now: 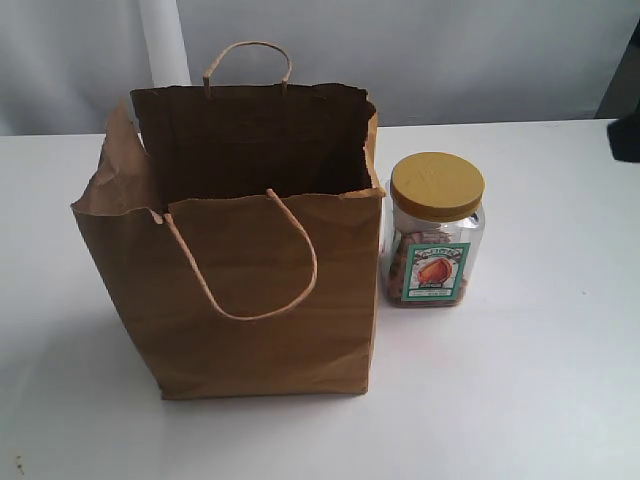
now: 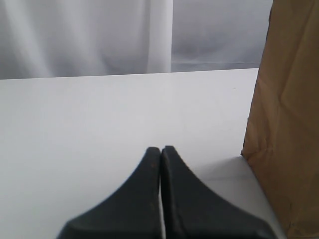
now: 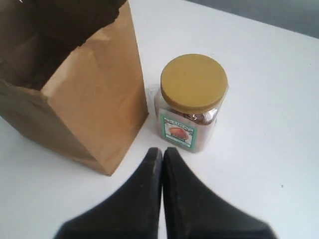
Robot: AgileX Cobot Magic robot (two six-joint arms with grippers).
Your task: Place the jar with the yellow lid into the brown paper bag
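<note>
The yellow-lidded jar (image 1: 436,240) stands upright on the white tabletop (image 1: 520,400), just beside the open brown paper bag (image 1: 260,300). The writing on its green-bordered label is unreadable. A pale backdrop (image 1: 80,60) hangs behind. The left jaws and right jaws are pressed together, empty.

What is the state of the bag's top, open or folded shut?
Open: the brown paper bag stands upright, its rim spread wide, and the dark inside shows.
</note>
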